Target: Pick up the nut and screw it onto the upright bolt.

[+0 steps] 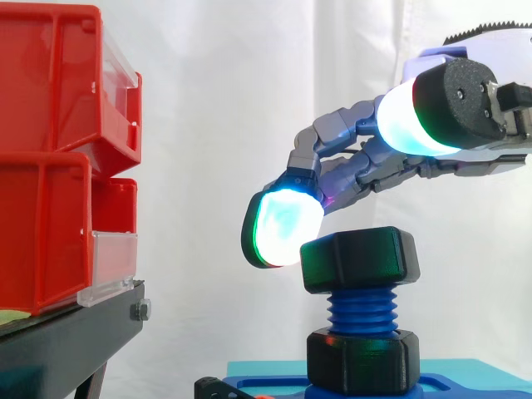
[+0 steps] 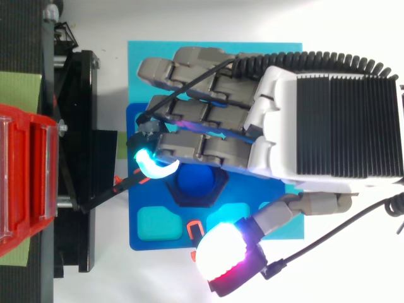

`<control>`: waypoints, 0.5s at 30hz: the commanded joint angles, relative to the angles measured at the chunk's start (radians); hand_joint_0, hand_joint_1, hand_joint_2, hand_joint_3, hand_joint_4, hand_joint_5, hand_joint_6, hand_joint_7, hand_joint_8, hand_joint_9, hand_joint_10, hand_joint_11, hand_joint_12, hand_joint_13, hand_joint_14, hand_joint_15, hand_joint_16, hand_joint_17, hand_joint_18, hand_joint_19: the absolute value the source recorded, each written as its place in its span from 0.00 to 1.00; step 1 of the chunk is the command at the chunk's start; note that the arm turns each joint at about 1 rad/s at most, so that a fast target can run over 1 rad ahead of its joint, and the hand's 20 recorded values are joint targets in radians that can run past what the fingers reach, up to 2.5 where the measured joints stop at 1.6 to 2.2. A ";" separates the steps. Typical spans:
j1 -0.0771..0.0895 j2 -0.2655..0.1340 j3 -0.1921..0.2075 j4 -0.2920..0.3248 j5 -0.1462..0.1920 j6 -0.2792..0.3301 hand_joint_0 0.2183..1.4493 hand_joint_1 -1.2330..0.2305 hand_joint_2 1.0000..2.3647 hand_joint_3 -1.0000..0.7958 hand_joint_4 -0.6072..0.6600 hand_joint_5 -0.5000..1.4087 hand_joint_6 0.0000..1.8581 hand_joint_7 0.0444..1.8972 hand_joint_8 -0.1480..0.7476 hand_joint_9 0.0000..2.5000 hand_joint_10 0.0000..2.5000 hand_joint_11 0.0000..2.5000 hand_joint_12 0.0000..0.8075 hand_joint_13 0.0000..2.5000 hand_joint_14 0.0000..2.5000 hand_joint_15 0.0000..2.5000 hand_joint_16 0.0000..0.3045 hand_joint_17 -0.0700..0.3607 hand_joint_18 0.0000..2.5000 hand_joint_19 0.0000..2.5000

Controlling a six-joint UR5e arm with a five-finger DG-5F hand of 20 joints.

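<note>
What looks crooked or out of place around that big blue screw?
The black six-sided nut atop the upright blue threaded bolt looks slightly tilted, its left side lower in the side view, so it may not sit squarely on the thread. The second black nut at the bolt's base sits level.

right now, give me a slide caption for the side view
Open hand over the black nut atop the upright blue bolt, one glowing fingertip beside the nut

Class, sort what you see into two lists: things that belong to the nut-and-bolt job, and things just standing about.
Belongs to the job: hand, upper nut, upright bolt, lower nut, blue base.

Just standing about: red bins, black stand, white curtain.
</note>
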 commanded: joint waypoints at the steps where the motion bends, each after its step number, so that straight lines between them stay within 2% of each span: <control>1: -0.008 0.000 0.000 0.001 -0.011 0.000 0.22 0.69 0.00 0.28 0.72 0.19 0.27 0.55 0.51 0.18 0.00 0.00 0.44 0.15 0.00 0.00 0.14 0.39 0.10 0.00; 6: -0.023 0.000 0.000 0.003 -0.027 -0.002 0.23 0.69 0.00 0.28 0.72 0.19 0.27 0.58 0.52 0.19 0.00 0.00 0.42 0.15 0.00 0.00 0.13 0.37 0.10 0.00; 9: -0.026 0.000 0.000 0.000 -0.031 -0.003 0.23 0.69 0.00 0.28 0.72 0.20 0.27 0.62 0.52 0.19 0.00 0.00 0.41 0.16 0.00 0.00 0.13 0.37 0.10 0.00; 15: -0.048 0.000 0.000 -0.002 -0.059 -0.014 0.23 0.67 0.00 0.28 0.71 0.21 0.27 0.68 0.52 0.23 0.00 0.00 0.38 0.19 0.00 0.00 0.11 0.34 0.12 0.00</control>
